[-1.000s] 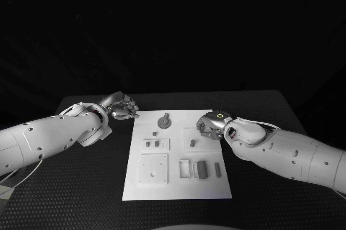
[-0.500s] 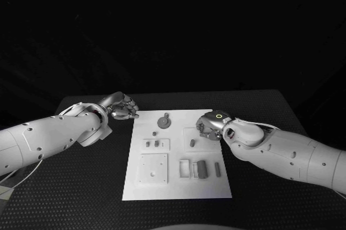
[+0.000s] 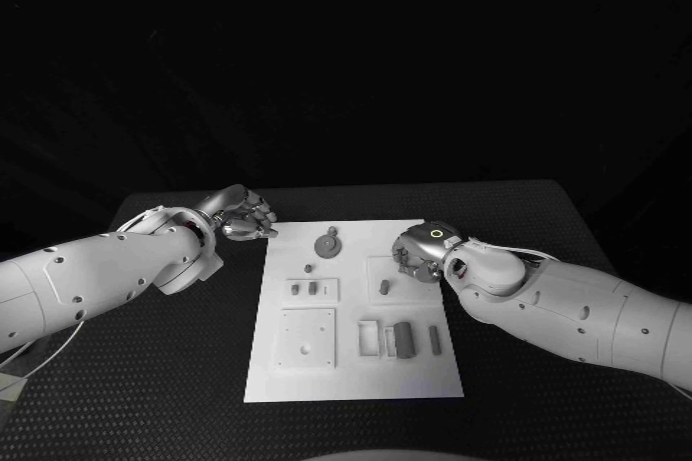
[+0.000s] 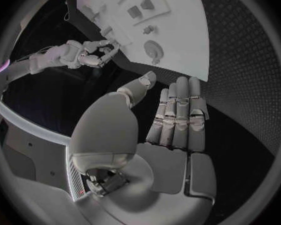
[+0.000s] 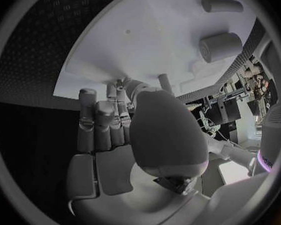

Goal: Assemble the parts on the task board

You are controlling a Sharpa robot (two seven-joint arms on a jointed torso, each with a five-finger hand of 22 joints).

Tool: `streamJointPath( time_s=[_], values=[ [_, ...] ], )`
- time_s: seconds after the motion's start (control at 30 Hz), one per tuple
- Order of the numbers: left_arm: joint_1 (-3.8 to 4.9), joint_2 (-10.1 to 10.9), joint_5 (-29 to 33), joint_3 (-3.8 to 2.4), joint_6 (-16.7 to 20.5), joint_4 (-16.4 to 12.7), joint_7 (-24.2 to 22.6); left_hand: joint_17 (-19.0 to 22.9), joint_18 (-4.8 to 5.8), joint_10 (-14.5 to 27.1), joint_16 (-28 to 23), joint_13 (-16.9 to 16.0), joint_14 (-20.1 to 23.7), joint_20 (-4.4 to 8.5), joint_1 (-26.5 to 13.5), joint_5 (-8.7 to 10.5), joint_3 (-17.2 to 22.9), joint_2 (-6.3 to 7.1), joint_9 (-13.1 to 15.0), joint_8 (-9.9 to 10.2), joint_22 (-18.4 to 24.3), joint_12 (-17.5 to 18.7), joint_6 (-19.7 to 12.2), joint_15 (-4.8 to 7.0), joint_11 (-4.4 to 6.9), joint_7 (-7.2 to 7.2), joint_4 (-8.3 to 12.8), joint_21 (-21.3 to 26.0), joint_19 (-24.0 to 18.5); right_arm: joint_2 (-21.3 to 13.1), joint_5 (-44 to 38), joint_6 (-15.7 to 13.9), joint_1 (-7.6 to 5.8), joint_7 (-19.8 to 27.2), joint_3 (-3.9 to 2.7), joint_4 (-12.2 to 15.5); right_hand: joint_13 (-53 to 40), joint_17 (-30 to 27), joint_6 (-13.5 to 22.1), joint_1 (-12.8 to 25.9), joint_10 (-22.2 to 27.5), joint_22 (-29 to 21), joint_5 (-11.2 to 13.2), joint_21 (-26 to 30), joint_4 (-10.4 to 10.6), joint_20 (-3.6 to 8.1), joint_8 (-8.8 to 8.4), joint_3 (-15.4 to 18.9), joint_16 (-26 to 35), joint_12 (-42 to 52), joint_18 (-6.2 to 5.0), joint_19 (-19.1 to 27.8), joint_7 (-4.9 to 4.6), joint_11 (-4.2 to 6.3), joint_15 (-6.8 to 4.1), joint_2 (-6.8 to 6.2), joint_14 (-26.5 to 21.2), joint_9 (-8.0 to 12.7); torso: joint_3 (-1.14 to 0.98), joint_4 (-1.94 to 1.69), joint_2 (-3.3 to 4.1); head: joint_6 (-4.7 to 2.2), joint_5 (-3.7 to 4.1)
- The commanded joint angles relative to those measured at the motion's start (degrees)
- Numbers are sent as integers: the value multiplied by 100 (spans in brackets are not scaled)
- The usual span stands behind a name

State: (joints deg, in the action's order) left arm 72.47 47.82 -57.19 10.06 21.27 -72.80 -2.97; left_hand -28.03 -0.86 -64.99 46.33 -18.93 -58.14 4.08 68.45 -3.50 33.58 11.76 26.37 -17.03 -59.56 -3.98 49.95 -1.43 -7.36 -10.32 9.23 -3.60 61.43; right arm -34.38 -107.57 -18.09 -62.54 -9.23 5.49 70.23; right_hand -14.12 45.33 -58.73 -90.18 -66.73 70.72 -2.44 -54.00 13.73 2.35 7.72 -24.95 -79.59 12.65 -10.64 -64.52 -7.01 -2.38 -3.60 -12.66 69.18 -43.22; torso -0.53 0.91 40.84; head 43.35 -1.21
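Note:
The white task board lies in the middle of the table, and it also appears from the left wrist and the right wrist. On it are a round grey part, small pegs, a square plate and slotted pieces. My right hand is over the board's right side, its fingers curled with the tips on the board beside a short peg. Whether it pinches anything is hidden. My left hand hovers off the board's far left corner, fingers straight and holding nothing.
Two grey cylinders lie on the board in front of the right hand. The black table spreads to both sides of the board. The left wrist view catches the right hand at the board's edge.

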Motion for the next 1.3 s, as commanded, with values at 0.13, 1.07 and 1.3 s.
streamJointPath(
  time_s=[0.13,1.07,1.3],
  values=[
    [7,-4,-2,-5,-42,-15,-15,-12,-8,32,-21,5,-38,7,-17,15,-8,44,-6,-36,10,3,-33,2,3,9,-28,-16,25,-24,-136,543,116,-134,84,-32,-33,11,-87,107,-749,11,-23,-52,-102,-12,42,-139,-7,30,-436,-52,19,39,-73,3,27,-33,1,1,-2,7,3],
    [7,-8,-26,-5,-44,3,10,-43,-14,43,-23,6,-75,15,11,11,-18,44,-10,-39,41,3,-47,9,4,4,-24,-24,61,-101,-129,179,118,-255,80,109,-285,133,-136,2203,-811,22,-12,-121,-2636,6,40,-1543,105,-29,-436,-211,29,60,-96,407,176,-203,2,-1,-2,-5,10],
    [7,-9,-26,-5,-43,2,9,-49,-15,46,-24,6,-80,16,14,11,-21,45,-11,-39,47,4,-50,10,4,3,-25,-25,67,-131,-130,112,117,-293,61,160,-328,151,-141,2430,-820,12,-20,-121,-2917,18,44,-1628,123,-33,-436,-240,31,65,-99,504,198,-236,3,0,-1,-7,7]
  ],
)
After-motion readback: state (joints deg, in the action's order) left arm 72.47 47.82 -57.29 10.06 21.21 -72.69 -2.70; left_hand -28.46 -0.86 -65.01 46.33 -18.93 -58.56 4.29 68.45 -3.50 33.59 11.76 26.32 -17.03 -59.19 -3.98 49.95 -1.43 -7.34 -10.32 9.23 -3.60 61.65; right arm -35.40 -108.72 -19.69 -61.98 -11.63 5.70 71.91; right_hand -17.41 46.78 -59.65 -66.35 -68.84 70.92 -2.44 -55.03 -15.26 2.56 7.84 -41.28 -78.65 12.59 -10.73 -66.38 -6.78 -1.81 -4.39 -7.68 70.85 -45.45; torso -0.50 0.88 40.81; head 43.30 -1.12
